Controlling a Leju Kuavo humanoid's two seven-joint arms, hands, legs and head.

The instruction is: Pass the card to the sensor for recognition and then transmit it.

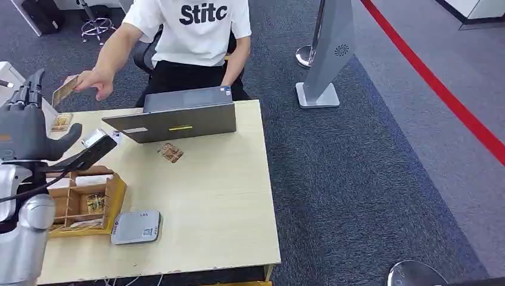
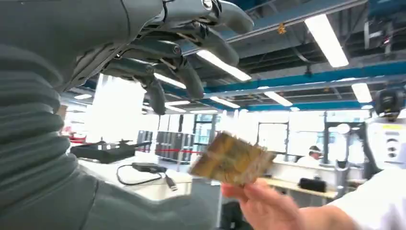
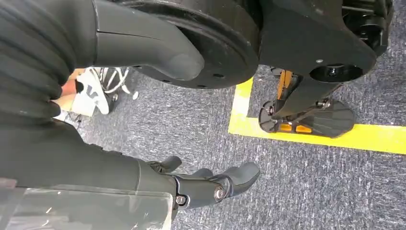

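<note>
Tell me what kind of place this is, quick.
Probably an open-plan office or robot test floor. A person sits behind a laptop at a light wooden desk on grey carpet with a red floor line. The left wrist view shows an exposed ceiling with strip lights and more desks.

The place was an office or an open work hall, arranged like a reception desk. A pale wooden worktop (image 1: 226,202) stood on grey carpet (image 1: 369,179), and a grey laptop (image 1: 178,116) was open on it in front of a seated person (image 1: 190,36). A red line (image 1: 440,89) crossed the carpet beside a grey floor stand (image 1: 324,59). The left wrist view showed long ceiling lamps (image 2: 325,33) on blue beams, more desks (image 2: 297,184) and glass partitions behind.
</note>
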